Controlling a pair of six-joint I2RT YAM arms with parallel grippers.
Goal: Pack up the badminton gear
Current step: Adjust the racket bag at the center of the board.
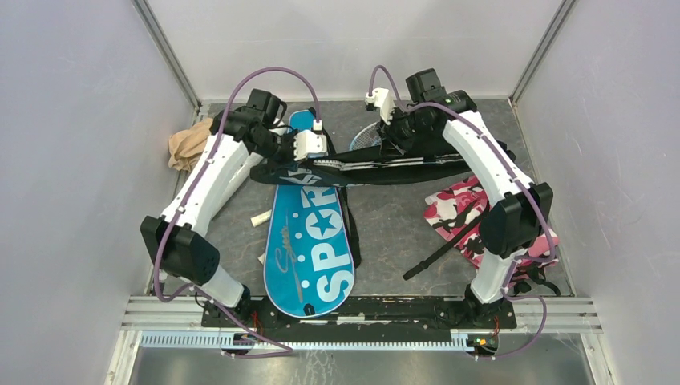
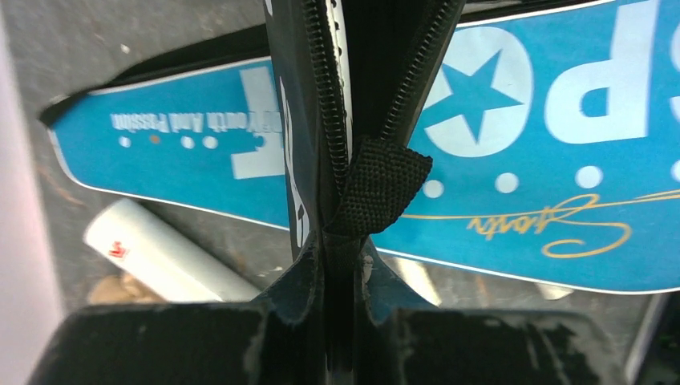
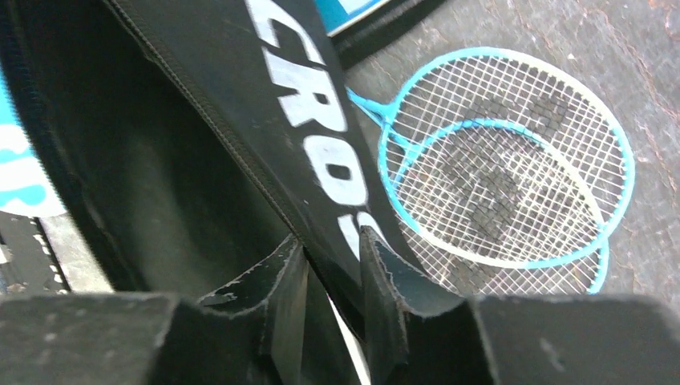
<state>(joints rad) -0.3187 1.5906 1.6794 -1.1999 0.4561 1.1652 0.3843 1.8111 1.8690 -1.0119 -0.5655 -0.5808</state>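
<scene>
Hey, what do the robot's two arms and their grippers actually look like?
Both the left arm and right arm have white shells with black joints, and purple cables loop along them. The left gripper and right gripper have black, scuffed, wedge-shaped fingers.

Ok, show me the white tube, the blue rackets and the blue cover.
white tube (image 2: 164,257): left wrist view, its side.
blue rackets (image 3: 497,172): right wrist view, overlapping strings.
blue cover (image 1: 314,241): top view, lettered face.

CROSSWAY cover (image 1: 385,170) crosses over SPORT cover (image 1: 317,241) — rackets (image 3: 505,160) behind it.
</scene>
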